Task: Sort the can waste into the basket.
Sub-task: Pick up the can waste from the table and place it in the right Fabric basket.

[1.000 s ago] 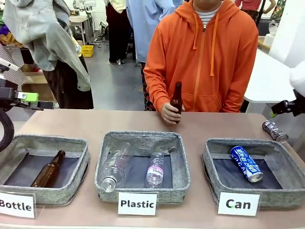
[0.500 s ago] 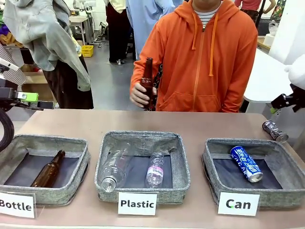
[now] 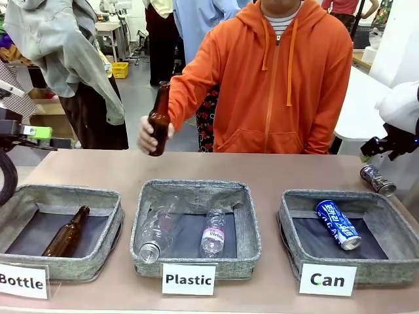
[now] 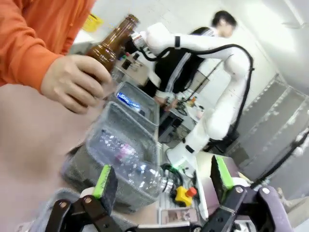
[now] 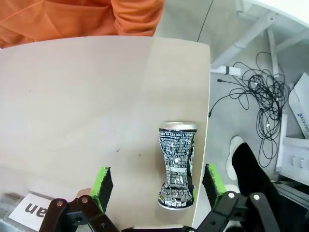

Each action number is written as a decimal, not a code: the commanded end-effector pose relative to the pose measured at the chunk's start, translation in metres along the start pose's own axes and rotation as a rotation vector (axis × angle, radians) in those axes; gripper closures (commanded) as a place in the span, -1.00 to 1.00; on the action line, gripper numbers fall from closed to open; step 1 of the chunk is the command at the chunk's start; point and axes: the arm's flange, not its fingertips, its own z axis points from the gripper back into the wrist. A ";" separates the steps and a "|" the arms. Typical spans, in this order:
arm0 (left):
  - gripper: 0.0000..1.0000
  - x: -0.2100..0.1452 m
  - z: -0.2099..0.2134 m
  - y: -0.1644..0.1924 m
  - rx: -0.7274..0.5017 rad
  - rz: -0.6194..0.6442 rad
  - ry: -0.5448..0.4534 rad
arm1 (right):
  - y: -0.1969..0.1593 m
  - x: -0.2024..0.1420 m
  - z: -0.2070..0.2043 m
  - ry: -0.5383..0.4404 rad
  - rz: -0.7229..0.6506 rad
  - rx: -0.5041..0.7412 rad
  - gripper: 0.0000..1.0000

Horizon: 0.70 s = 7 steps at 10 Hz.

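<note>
Right pincer (image 5: 157,186) spread wide above dented silver can (image 5: 176,166) lying on table (image 5: 72,121). Light, thin-walled, likely slippery; grip across its pinched waist. Left pincer (image 4: 161,181) also spread.

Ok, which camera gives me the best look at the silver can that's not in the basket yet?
The right wrist view: the silver can lies dented on the table near its edge, between the open right gripper fingers. The front view shows it small, at the far right.
</note>
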 end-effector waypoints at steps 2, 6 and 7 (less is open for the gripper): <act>-1.00 0.024 0.119 -0.062 0.278 -0.102 -0.161 | -0.007 0.005 -0.014 -0.003 0.043 0.041 -1.00; -1.00 0.009 0.202 -0.107 0.374 -0.128 -0.255 | -0.003 0.008 -0.030 0.005 0.067 0.056 -1.00; -1.00 0.008 0.206 -0.107 0.376 -0.129 -0.280 | -0.004 0.010 -0.034 0.009 0.069 0.057 -1.00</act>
